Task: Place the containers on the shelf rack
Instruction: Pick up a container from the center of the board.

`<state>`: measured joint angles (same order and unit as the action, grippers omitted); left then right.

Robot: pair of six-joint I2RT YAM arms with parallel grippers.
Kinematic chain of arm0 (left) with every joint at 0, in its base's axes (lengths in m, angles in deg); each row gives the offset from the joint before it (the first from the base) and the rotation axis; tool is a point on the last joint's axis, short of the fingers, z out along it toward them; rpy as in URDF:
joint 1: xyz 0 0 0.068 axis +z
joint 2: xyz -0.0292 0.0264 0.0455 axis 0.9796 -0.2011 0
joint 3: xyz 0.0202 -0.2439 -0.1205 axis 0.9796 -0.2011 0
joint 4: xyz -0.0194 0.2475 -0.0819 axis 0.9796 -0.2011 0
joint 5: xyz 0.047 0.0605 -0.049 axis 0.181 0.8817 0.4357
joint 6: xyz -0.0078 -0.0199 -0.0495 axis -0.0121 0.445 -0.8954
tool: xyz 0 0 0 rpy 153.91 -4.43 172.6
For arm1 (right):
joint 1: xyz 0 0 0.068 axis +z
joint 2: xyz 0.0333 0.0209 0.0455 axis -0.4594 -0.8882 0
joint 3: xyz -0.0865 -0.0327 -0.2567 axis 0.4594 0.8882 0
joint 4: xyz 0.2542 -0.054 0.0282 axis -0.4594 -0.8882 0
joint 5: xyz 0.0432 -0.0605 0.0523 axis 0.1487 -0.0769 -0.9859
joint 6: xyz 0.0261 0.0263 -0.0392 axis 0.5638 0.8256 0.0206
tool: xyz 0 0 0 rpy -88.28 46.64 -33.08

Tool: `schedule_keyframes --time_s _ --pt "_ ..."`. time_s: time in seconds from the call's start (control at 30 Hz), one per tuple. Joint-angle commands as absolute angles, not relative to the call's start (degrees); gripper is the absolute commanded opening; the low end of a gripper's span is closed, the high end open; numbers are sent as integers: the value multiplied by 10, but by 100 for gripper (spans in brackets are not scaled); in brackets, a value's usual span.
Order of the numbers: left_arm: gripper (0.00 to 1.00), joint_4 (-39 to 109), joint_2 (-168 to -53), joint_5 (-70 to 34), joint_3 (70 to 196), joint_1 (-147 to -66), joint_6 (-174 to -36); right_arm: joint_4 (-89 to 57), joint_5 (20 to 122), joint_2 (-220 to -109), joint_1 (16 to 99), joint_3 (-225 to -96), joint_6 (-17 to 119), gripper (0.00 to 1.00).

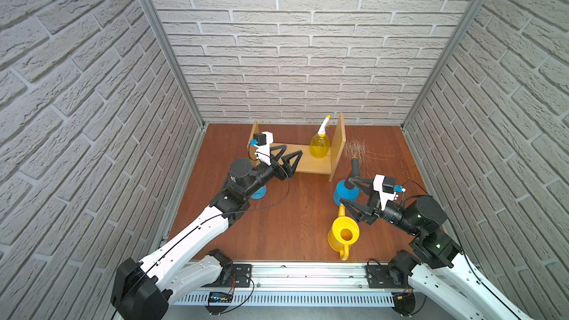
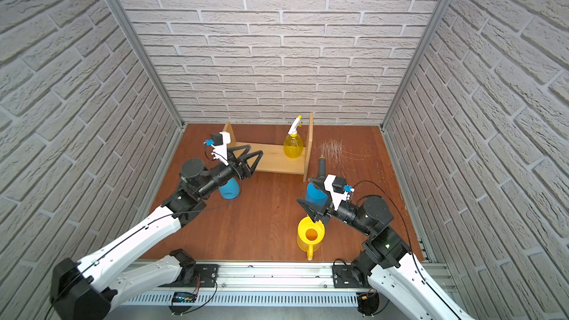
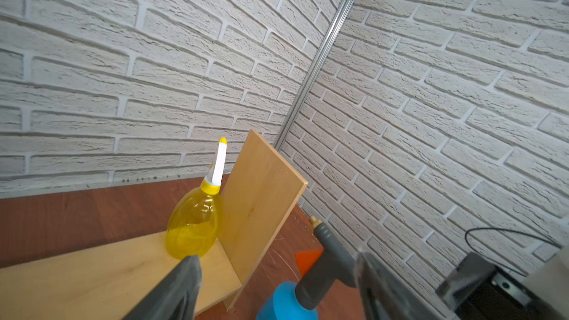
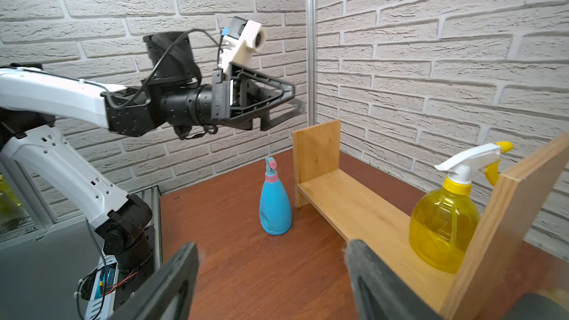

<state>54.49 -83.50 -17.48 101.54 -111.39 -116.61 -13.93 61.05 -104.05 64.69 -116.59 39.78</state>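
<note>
- Yellow watering can (image 1: 335, 238), upright on counter (image 1: 292, 217) by front edge, just beside right jaws.
- Right jaws spread wide, gripping nothing, near blue pressure sprayer (image 1: 345, 193).
- Sprayer upright on counter, just outside right panel of shelf rack (image 1: 311, 161).
- Translucent yellow spray bottle (image 1: 319, 146), upright on rack board against right panel.
- Slim light-blue spray bottle (image 4: 275, 207), upright on counter, just beside left panel.
- Left jaws released, empty, above board's left end.

Translucent yellow spray bottle (image 1: 319, 146) stands upright on the shelf rack (image 1: 311, 161), beside one side panel. Light-blue bottle (image 4: 275, 210), blue pressure sprayer (image 1: 340, 195) and yellow watering can (image 1: 334, 237) stand on the desk (image 1: 292, 210).
</note>
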Motion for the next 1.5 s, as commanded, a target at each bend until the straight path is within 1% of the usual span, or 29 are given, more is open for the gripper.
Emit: schedule_keyframes --time_s 0.0,0.07,0.2,0.27,0.37,0.47,0.57,0.6,0.67,0.8,0.9,0.97,1.1,1.23,1.3,1.37,1.47 --pt "84 590 -824 -167 969 -1128 -1178 -185 690 -1041 651 -1197 398 80" --pt "83 562 -820 -173 966 -1148 -1159 -227 749 -1041 652 -1216 405 79" --pt "83 488 -805 -123 959 -1228 -1064 -287 842 -1038 652 -1242 420 76" --pt "83 478 -791 -111 949 -1248 -1045 -326 910 -1048 654 -1258 433 74" --pt "83 475 -772 -104 939 -1259 -1038 -388 978 -1079 660 -1292 447 66" --pt "84 477 -772 -106 938 -1263 -1040 -417 1019 -1120 674 -1314 458 61" --pt "84 479 -781 -103 938 -1264 -1038 -449 1093 -1161 690 -1336 482 61" --pt "84 479 -785 -102 939 -1264 -1037 -456 1103 -1171 691 -1340 490 61" --pt "84 478 -789 -101 940 -1263 -1035 -454 1106 -1193 691 -1341 498 63" --pt "84 478 -793 -95 939 -1264 -1031 -458 1110 -1233 691 -1353 524 72" --pt "84 477 -792 -93 938 -1264 -1030 -455 1112 -1256 691 -1357 539 74" --pt "84 476 -791 -94 939 -1264 -1030 -448 1115 -1266 691 -1355 544 73" --pt "84 476 -788 -98 939 -1263 -1031 -434 1133 -1278 689 -1345 556 68" --pt "84 475 -788 -98 939 -1264 -1031 -435 1123 -1287 688 -1349 558 53" --pt "84 475 -788 -97 940 -1264 -1030 -431 1114 -1288 687 -1348 556 49" --pt "84 474 -788 -97 940 -1263 -1030 -431 1107 -1290 687 -1349 556 46" --pt "84 473 -785 -97 940 -1263 -1030 -428 1092 -1293 685 -1348 556 44"
